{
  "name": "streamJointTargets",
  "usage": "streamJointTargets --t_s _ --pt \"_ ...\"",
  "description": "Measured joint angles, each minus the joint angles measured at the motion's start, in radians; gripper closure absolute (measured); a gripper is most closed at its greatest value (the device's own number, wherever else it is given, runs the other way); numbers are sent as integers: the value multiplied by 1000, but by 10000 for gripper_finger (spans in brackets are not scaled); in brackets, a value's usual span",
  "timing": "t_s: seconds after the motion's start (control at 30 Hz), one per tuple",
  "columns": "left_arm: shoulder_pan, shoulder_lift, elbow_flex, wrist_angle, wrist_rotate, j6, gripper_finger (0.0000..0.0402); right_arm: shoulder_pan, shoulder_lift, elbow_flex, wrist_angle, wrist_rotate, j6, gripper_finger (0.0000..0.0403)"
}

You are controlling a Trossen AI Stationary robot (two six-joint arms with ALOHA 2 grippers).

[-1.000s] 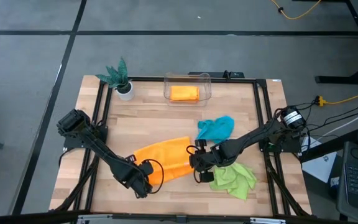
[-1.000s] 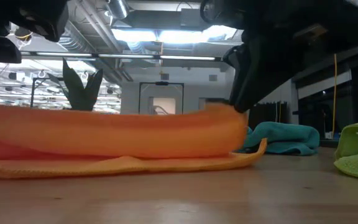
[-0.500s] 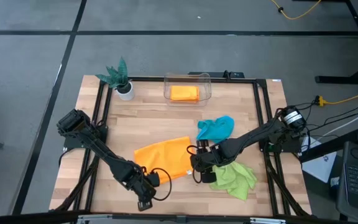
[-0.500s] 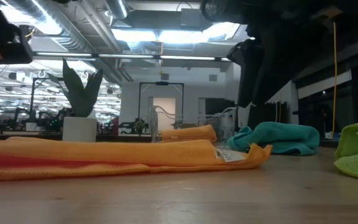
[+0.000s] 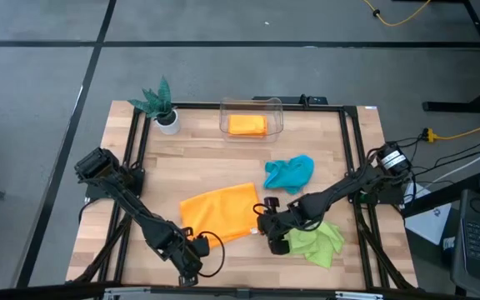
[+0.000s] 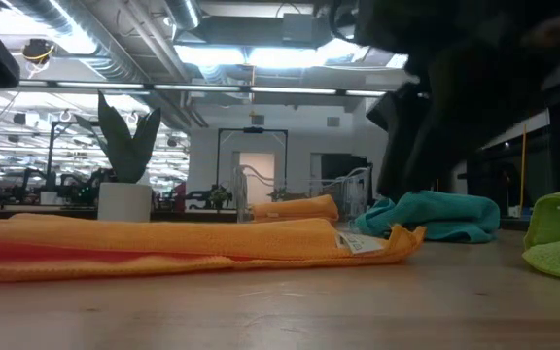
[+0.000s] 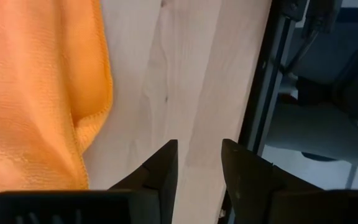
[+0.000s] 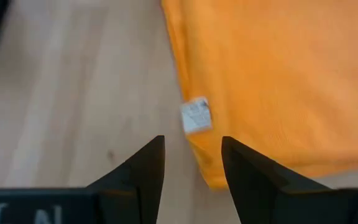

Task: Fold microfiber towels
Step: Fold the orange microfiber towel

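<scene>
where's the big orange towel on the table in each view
High view: orange towel lies flat at the table's front centre, between both arms.
Low view: long flat band across the left and middle.
Left wrist view: fills the left side.
Right wrist view: upper right.
Shared landmark: its white tag.

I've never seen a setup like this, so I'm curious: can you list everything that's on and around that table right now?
Orange towel: one, folded over, flat at the table's front middle, white tag at its right edge.
Second orange towel: one, folded small, inside the clear bin at the back edge.
Teal-blue towel: one, crumpled, right of centre.
Lime green towel: one, crumpled, front right.
Plant: one, green in a white pot, back left corner.
Table: one, light wood with a black frame.
Left claw: open, empty, at the front edge beside the big orange towel.
Right claw: open, empty, over that towel's tagged edge.
</scene>
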Motion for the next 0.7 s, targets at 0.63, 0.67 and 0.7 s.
streamJointTargets --t_s 0.63,0.67,0.7 --pt "0 0 0 -5 -72 1 286 -1 62 -9 2 30 -2 269" --pt "0 0 0 -4 -72 1 286 -1 62 -9 2 30 -2 271" --pt "0 0 0 -5 -72 1 286 0 62 -9 2 30 -3 274"
